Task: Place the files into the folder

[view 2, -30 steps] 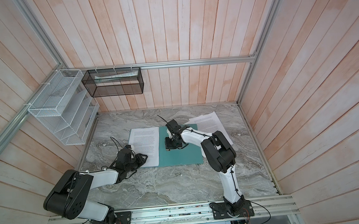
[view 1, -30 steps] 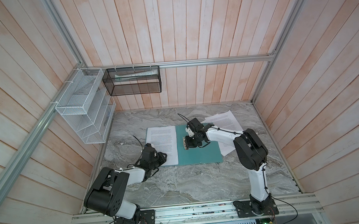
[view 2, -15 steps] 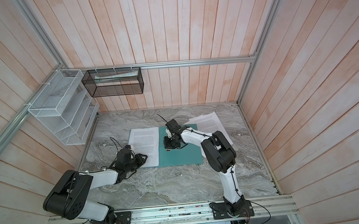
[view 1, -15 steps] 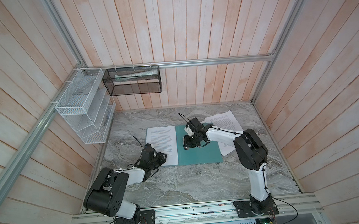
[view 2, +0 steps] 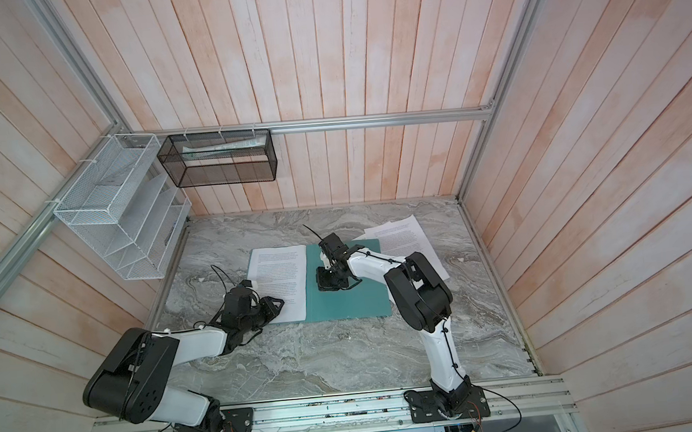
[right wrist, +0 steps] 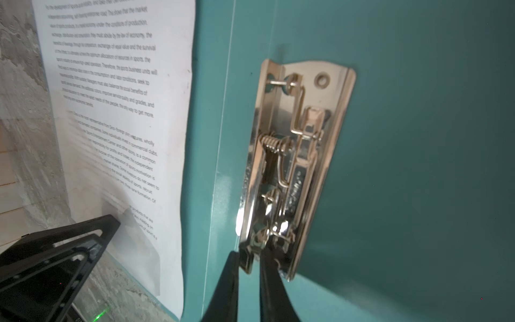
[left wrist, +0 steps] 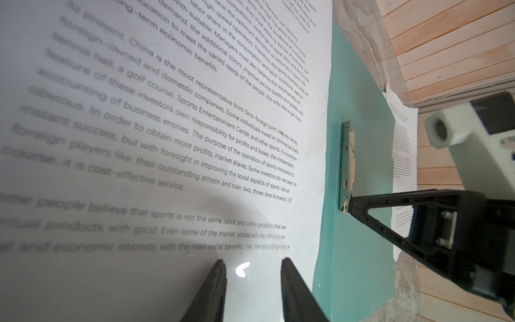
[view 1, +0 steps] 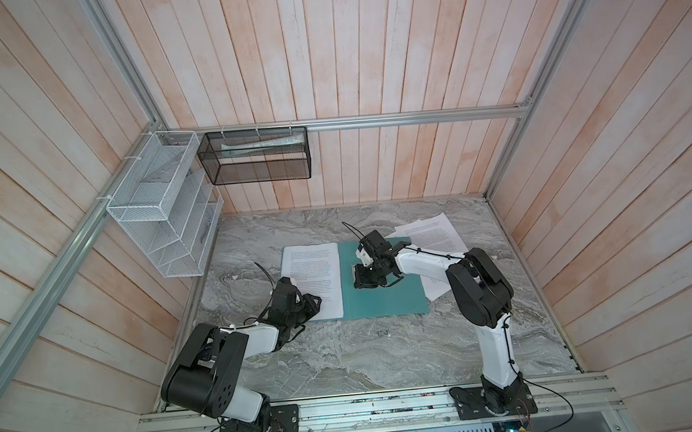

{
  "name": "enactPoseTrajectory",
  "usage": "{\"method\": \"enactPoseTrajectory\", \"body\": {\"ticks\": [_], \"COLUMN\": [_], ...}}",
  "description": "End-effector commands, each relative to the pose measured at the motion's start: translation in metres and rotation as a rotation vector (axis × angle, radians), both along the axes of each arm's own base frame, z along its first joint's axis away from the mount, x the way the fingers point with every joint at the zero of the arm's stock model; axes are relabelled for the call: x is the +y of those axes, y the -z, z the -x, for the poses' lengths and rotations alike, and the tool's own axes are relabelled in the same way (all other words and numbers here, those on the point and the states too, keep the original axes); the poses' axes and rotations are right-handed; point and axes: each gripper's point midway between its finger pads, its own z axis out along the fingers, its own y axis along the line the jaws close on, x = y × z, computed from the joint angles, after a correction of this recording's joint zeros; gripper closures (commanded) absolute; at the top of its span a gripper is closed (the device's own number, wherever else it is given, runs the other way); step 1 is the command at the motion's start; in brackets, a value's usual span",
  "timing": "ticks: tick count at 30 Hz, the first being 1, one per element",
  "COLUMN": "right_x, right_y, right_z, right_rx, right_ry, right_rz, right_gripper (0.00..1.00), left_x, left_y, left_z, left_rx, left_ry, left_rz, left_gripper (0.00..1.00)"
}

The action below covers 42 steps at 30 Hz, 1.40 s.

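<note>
Teal card, the folder (view 1: 388, 301) lies opened flat in the middle of the grey marble desk (view 1: 346, 359). In both top views one sheet (view 1: 312, 269) of dense print lies on its left half, nearly filling it. A silver clip (right wrist: 295, 156) sits on the right half, close to the spine. The right hand (right wrist: 249, 259) reaches across to the clip's near end. In the right wrist view its fingers (right wrist: 271, 284) stand only a narrow gap apart, with the end of the clip's raised edge at their tips. The left hand (left wrist: 253, 263) is low over the near part of the sheet, jaws partly open with nothing between them. Whether its tips touch the paper I cannot tell. Two more sheets (view 1: 435, 236) lie overlapped at the far right of the desk, against the folder's right edge and partly hidden by the right arm. Which lies on top where they meet the folder I cannot tell. A white wire rack (view 1: 161, 221) hangs on the left wall, and on the back wall is a black mesh basket (view 1: 257, 165) with a roll (view 1: 264, 142) of paper in it
</note>
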Motion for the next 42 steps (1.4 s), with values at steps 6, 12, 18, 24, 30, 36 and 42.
{"method": "enactPoseTrajectory", "body": {"ticks": [6,12,18,24,30,36,42], "right_x": [-0.002,-0.009,-0.028,-0.061,-0.096,-0.065,-0.026], "right_y": [0.023,0.029,0.045,0.08,0.11,0.063,0.01], "right_z": [0.01,0.013,0.018,0.028,0.044,0.015,-0.007], "right_rx": [0.048,0.057,0.064,0.101,0.13,0.044,-0.023], "right_ry": [-0.004,-0.001,0.002,-0.01,-0.041,-0.019,-0.021], "right_rz": [0.029,0.054,0.153,0.333,0.481,0.316,0.133], "right_gripper": [0.9,1.0,1.0,1.0,1.0,1.0,1.0], "left_x": [0.031,0.032,0.032,0.035,0.037,0.039,0.039], "left_y": [0.072,0.072,0.075,0.075,0.076,0.077,0.079], "left_z": [0.073,0.072,0.073,0.074,0.074,0.075,0.074], "left_rx": [0.333,0.334,0.345,0.347,0.351,0.358,0.362], "left_ry": [-0.015,-0.016,-0.018,-0.033,-0.046,-0.056,-0.055], "left_rz": [-0.137,-0.137,-0.14,-0.142,-0.146,-0.146,-0.146], "left_gripper": [0.64,0.64,0.64,0.65,0.65,0.65,0.65]}}
